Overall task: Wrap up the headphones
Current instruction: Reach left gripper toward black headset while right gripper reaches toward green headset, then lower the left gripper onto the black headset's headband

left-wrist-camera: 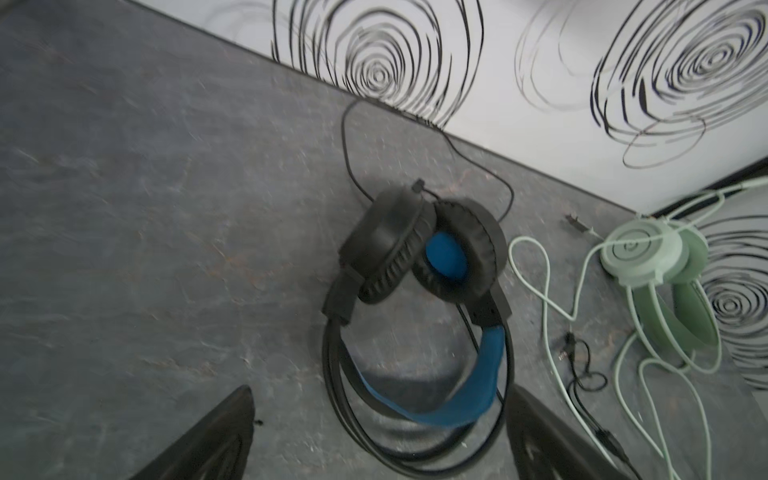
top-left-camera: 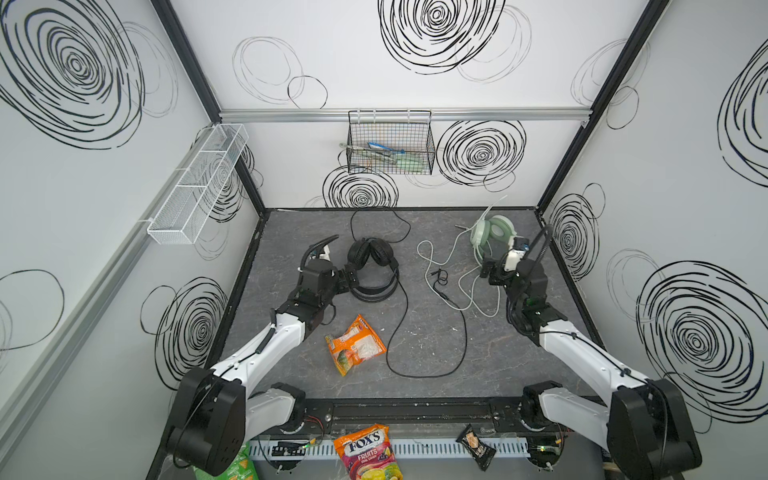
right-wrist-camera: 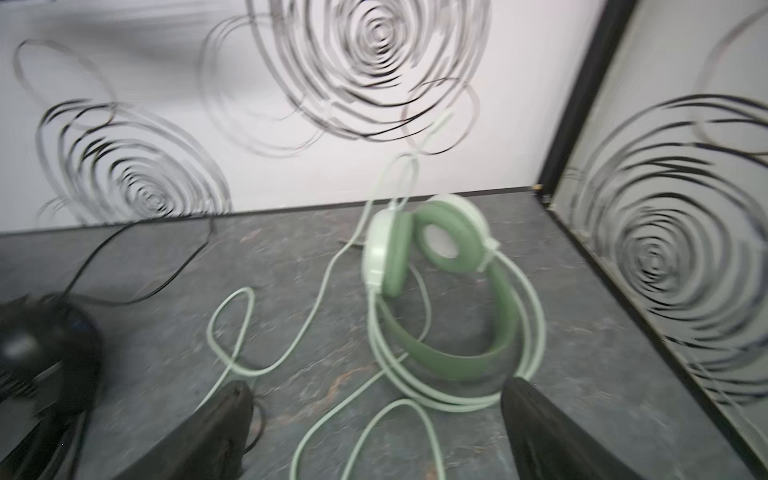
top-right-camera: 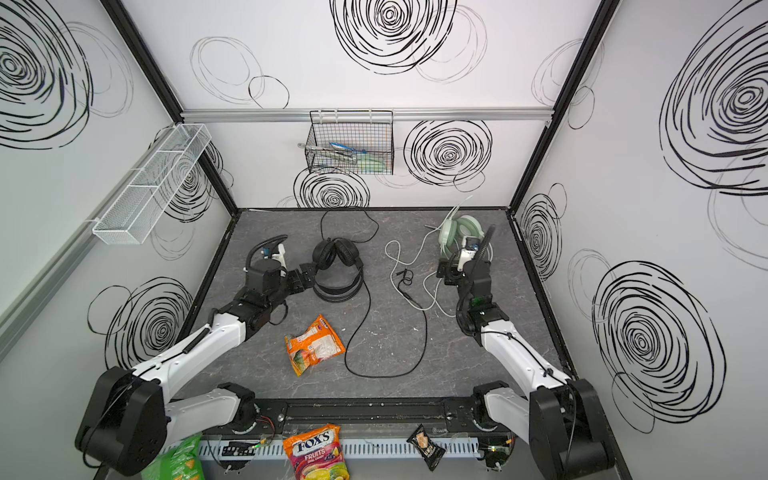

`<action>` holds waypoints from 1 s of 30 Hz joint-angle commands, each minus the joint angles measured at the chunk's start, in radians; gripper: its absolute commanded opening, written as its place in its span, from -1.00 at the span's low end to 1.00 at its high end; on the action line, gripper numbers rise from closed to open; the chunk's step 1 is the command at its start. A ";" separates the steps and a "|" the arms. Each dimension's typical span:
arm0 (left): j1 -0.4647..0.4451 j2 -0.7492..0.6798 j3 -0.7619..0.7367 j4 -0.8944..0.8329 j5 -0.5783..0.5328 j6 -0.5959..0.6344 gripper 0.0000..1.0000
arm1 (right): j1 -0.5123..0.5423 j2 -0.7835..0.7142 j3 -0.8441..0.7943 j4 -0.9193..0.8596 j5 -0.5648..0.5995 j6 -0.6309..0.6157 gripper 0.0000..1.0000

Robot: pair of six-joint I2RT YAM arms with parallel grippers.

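**Near edge.** Just off the dark grey stone-patterned worktop (top-left-camera: 478, 374), a bright "FOX'S" sweet bag (top-left-camera: 368, 451), a small dark wrapper (top-left-camera: 476, 451) and a green crisp bag (top-left-camera: 230, 465) are seen.

**Near worktop.** A crumpled orange foil packet (top-left-camera: 355, 345) is laid flat, left of centre. Just right of it a wide loop is formed by the thin black cable (top-left-camera: 415, 376). Its plug end is laid at mid-worktop, beside the loose loops of the pale whitish cable (top-left-camera: 419, 249).

**Middle, left.** The left claw (top-left-camera: 350, 277) is held with its jaws wide apart and nothing gripped. In the left wrist view the near curve of the headband, with its blue inner band (left-wrist-camera: 461, 399), is framed between the fingers. It is not touched. The black over-ear headphones (top-left-camera: 372, 270) are laid left of centre, with the cups toward the far wall and the headband toward the near side.

**Middle, right.** The right claw (top-left-camera: 490, 272) is likewise spread and empty, poised over the whitish cable.

**Far right corner.** Just beyond that claw the mint-green over-ear headphones (top-left-camera: 492, 232) are placed, with the cups far and the headband near.

**Walls.** A black wire basket (top-left-camera: 390, 143) is hung on the far wall, and a white mesh shelf (top-left-camera: 199, 183) on the left wall.
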 commanded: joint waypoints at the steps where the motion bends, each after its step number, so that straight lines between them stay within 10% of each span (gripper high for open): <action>1: -0.036 0.067 0.032 0.009 -0.012 -0.116 0.92 | 0.032 0.082 0.092 -0.150 -0.088 -0.022 0.95; 30: -0.091 0.362 0.084 0.122 -0.128 -0.361 0.93 | 0.132 0.184 0.054 -0.003 -0.111 -0.087 0.95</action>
